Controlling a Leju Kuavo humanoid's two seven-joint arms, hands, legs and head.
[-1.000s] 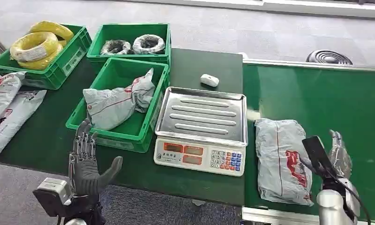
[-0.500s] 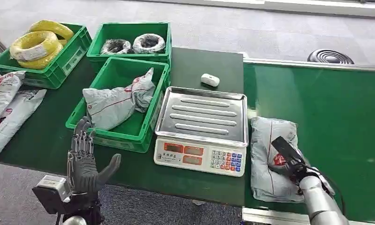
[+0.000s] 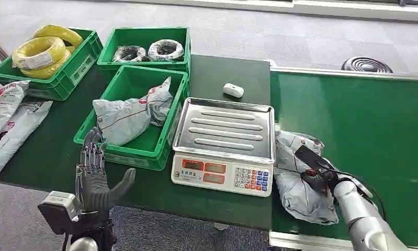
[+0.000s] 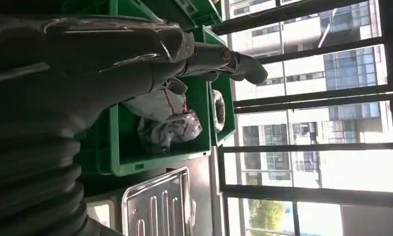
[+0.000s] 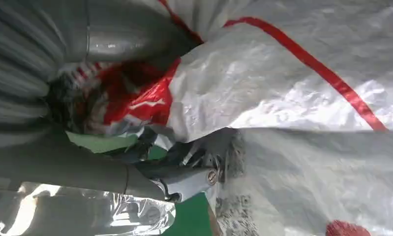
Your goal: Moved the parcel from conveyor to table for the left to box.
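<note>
A grey parcel with red markings [image 3: 293, 180] lies crumpled on the green conveyor belt [image 3: 363, 115], just right of the scale. My right hand [image 3: 317, 177] grips its near right side. In the right wrist view the thumb lies over the parcel [image 5: 292, 88] and the fingers [image 5: 184, 179] close on the bunched plastic from below. My left hand [image 3: 94, 178] is raised at the table's front edge, palm open and empty, in front of the nearest green crate [image 3: 124, 157]. In the left wrist view that hand [image 4: 135, 49] has its fingers stretched out toward the crate [image 4: 155, 160].
A scale with a steel tray [image 3: 225, 128] stands between crate and belt. The near crate holds another grey parcel [image 3: 128, 117]. Two green crates at the back hold yellow cable coils [image 3: 42, 49] and black coils [image 3: 146, 50]. More parcels [image 3: 8, 120] lie far left; a small white object [image 3: 233, 90] sits behind the scale.
My right hand has swung in from the parcel's right side onto it and closed, and the parcel has bunched up and shifted toward the scale. The left hand has stayed put.
</note>
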